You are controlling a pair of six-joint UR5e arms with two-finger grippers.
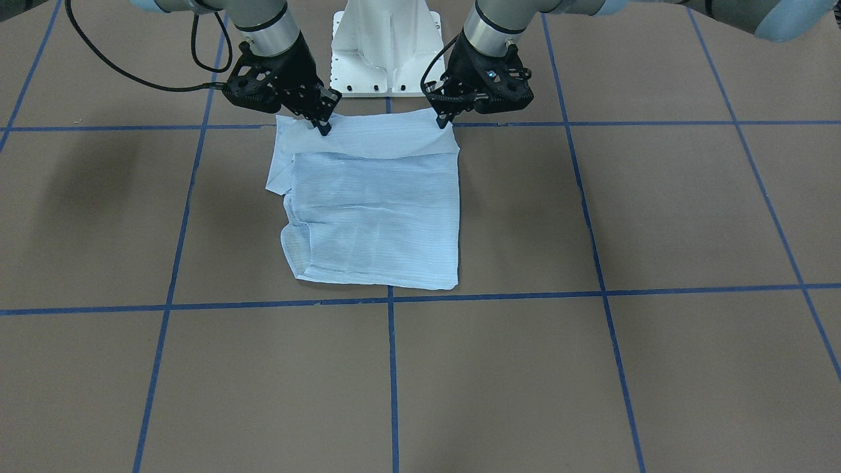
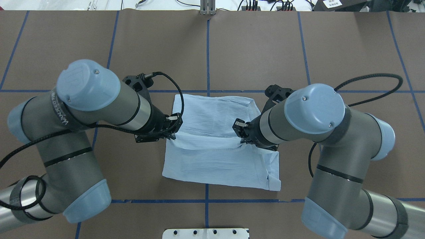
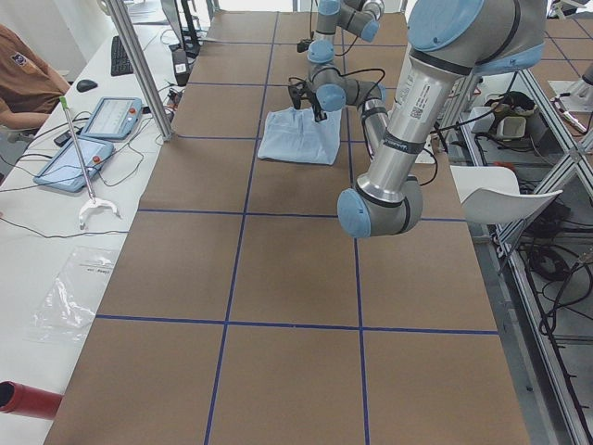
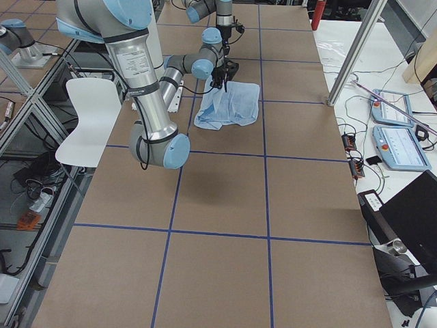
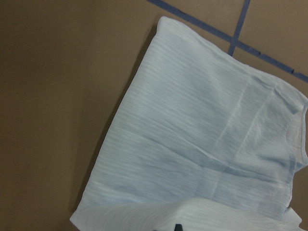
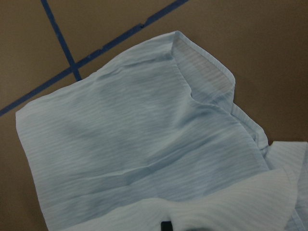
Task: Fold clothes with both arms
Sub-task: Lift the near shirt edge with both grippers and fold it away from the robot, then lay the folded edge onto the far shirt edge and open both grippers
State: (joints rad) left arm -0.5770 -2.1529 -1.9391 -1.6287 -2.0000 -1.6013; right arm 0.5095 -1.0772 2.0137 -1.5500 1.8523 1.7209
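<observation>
The blue shirt is lying folded on the brown table. The left gripper and the right gripper are each pinching its edge beside the white base, one on each side.

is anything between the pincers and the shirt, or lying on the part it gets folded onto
Nothing visible. The left pincer and right pincer grip the edge of the shirt nearest the robot, and the rest of it lies flat with nothing on it.
</observation>
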